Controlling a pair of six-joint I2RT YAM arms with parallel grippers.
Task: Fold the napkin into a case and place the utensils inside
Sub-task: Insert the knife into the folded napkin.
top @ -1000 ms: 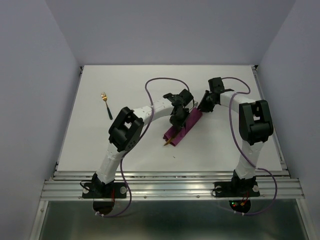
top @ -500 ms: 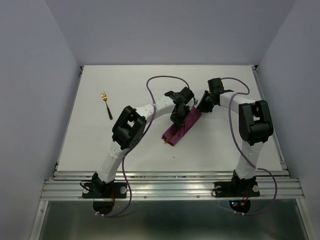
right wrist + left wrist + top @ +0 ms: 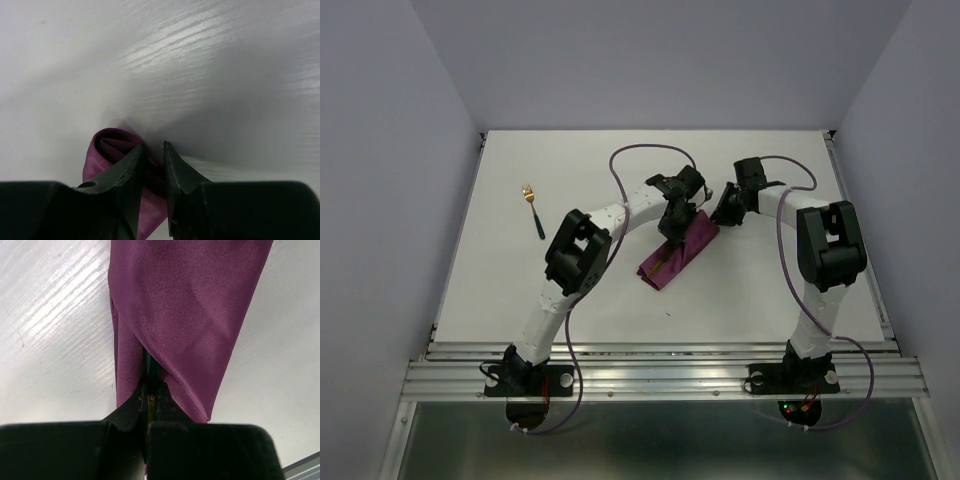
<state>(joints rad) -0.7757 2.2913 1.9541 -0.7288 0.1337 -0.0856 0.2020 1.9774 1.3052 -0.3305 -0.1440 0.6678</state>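
1. Left gripper has advanced toward the table's far edge over the last second, jaws pinched on a slim utensil going under the fold of the case; knife sits deeper, insertion nearly done
2. Right gripper, jaws narrowly apart, pins the case's far end, mid-table, right of centre
3. Count: one case, one fork lying loose near the left edge, well apart, and one utensil inside

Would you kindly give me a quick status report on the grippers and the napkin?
Left gripper shut on knife inside case. Right gripper pinching case's far end. Fork lies apart, left. Nothing in the way.
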